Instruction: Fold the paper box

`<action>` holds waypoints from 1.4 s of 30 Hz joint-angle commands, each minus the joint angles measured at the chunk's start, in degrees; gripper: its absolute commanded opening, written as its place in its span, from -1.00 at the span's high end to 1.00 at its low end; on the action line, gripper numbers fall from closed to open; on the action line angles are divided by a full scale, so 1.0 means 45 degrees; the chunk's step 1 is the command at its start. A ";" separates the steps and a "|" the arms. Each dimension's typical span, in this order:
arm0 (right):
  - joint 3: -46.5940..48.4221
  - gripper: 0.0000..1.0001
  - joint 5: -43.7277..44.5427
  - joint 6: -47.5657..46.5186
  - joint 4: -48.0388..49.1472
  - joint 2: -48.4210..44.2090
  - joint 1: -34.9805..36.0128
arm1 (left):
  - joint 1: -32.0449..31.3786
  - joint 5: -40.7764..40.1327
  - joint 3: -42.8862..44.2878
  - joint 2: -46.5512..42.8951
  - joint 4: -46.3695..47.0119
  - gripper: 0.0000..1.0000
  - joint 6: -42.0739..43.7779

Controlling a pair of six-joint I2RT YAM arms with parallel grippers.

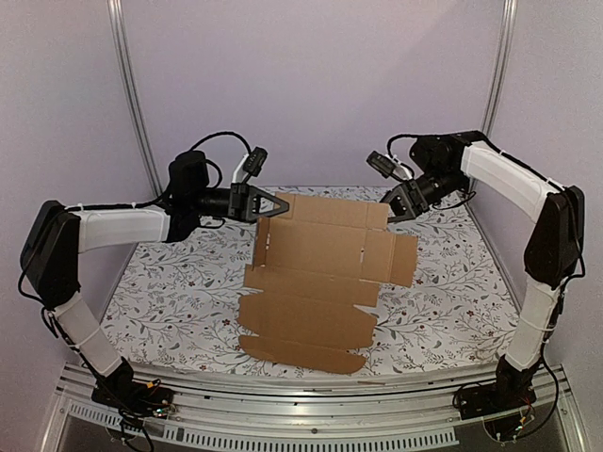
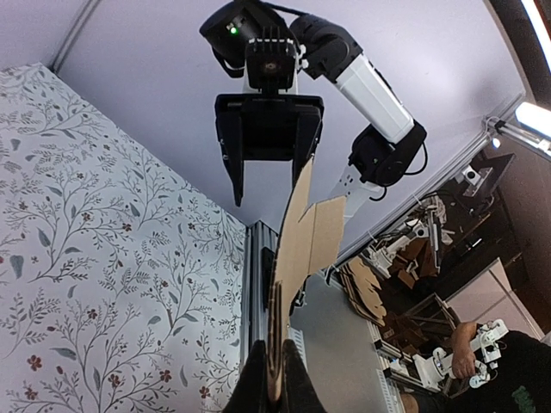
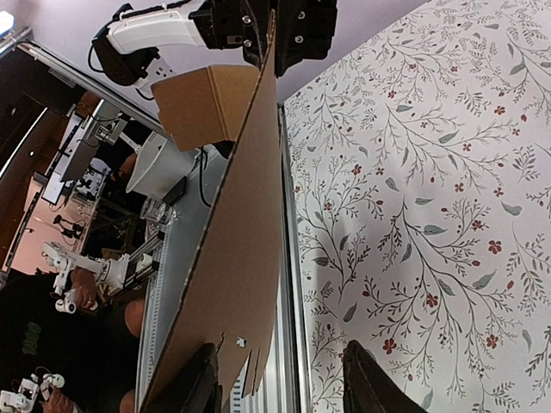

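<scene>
While the brown paper box (image 1: 316,282) is largely an unfolded sheet, propped at a slant with its near edge on the flowered tablecloth (image 1: 160,301) and its far edge lifted, the work looks to be at its opening: getting a two-handed hold. The left gripper (image 1: 281,203) is clamped tight on the far left corner, the board pinched edge-on between its fingers. The right gripper (image 1: 396,209) stands at the far right corner with its jaws apart. In its wrist view the sheet's edge passes outside the gap, beyond the left finger (image 3: 194,383), not pinched. Next, I judge, the right jaws must close on that corner before any flap is bent.
</scene>
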 commanded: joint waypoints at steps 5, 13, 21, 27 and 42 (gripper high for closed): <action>0.0213 0.05 -0.0666 -0.1112 -0.1633 -0.1001 -0.0010 | -0.0110 -0.0072 -0.0095 -0.0231 -0.0534 1.00 0.0326; 0.0169 0.01 -0.0908 -0.1460 -0.2062 -0.0979 -0.0010 | -0.0112 -0.0059 -0.0085 -0.0309 -0.0551 1.00 0.0346; 0.0147 -0.09 -0.1091 -0.2635 -0.3081 -0.0839 0.0077 | -0.0090 -0.0008 -0.0090 -0.0383 -0.0554 1.00 0.0346; 0.0150 -0.11 -0.1072 -0.2763 -0.3150 -0.0833 0.0393 | -0.0090 -0.0011 -0.0070 -0.0371 -0.0535 1.00 0.0278; 0.0210 -0.26 0.0679 0.0617 -0.0760 -0.1133 0.1046 | -0.0089 -0.0172 0.0062 -0.0665 -0.1505 1.00 0.1054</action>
